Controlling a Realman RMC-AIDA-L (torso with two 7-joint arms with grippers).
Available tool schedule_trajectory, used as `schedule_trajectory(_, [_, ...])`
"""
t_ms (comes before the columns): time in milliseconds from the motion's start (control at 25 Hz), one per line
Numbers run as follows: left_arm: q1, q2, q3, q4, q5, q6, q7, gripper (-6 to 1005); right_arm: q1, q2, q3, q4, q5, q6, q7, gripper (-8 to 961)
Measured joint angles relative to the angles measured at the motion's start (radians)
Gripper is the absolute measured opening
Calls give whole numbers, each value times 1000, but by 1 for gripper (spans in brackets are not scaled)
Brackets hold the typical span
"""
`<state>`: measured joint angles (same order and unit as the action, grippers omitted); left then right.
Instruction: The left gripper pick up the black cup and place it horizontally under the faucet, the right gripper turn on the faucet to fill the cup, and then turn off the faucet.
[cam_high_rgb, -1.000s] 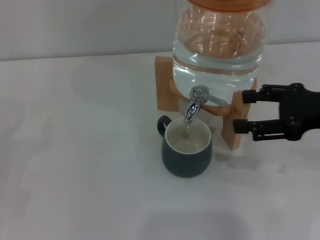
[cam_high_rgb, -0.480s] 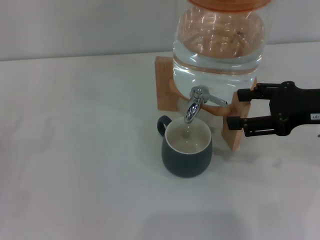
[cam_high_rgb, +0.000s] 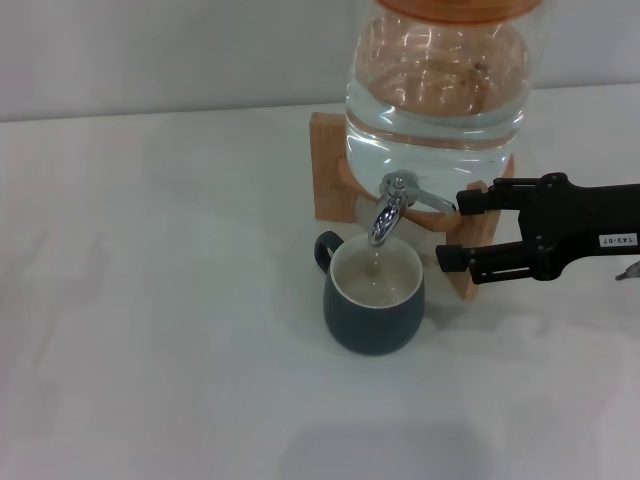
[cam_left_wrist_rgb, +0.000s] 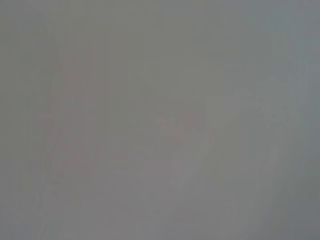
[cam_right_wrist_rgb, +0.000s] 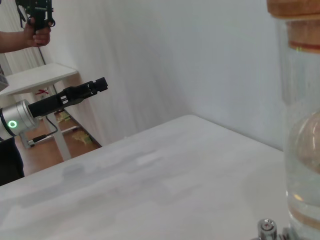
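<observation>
Head view: black cup, squat rounded charcoal ceramic, cream inside, small loop handle toward far left, upright on white table directly under spout of faucet. Faucet shiny chrome, short down-curved spout, lever handle sticking out toward robot's right. No stream into cup yet. Faucet fitted to clear rounded water jug, orange band at top, sitting on light wooden stand. Right gripper black, long straight fingers, white printed label on body, reaching in from right edge, fingers parted moderately, nothing between them; upper fingertip just beside end of lever, lower fingertip in front of wooden stand leg, near cup rim but apart.

Left wrist view: flat grey blur only, nothing recognisable.

Right wrist view: left gripper seen far off beyond table edge, black fingers on white cylindrical arm with green light, raised in air, well apart from cup; cannot tell finger spacing. Jug's clear wall at frame edge, chrome faucet top low beside it. Smooth white tabletop, pale wall behind.
</observation>
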<state>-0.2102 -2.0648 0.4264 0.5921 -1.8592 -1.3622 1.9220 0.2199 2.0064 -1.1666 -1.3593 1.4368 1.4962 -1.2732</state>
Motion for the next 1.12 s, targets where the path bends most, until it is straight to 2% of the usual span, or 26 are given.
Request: schedule_trajectory(1120, [3,0,0,0,0,0,0,607,31,2,-81,-4,30,43,2,841])
